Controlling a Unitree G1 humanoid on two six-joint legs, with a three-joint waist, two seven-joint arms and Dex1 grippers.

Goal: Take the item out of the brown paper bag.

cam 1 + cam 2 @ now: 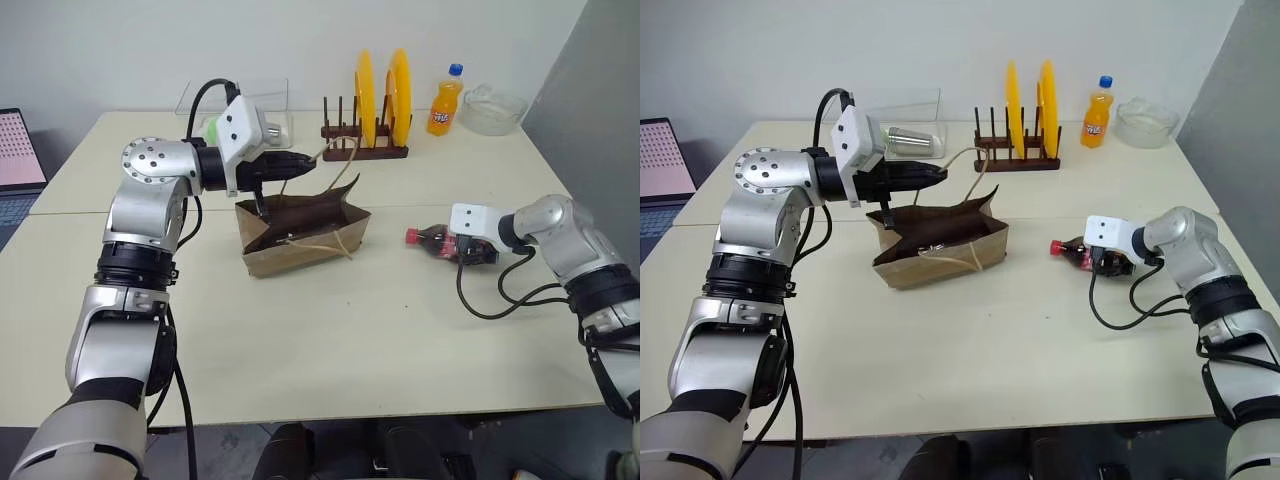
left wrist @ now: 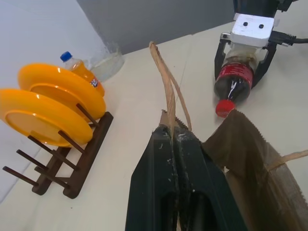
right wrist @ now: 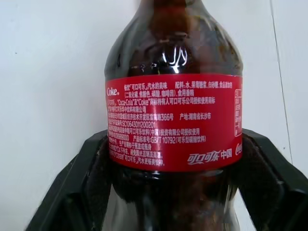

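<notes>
At the worktop's (image 1: 330, 340) far edge we see a wooden dish rack (image 1: 365, 148) holding two upright yellow plates (image 1: 399, 95), an orange soda bottle (image 1: 445, 101) beside a glass bowl (image 1: 492, 108), and a clear container (image 1: 262, 105). A laptop (image 1: 18, 160) sits far left.

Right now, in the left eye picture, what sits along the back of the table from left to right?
Clear box → dish rack with yellow plates → orange soda bottle → glass bowl.
</notes>
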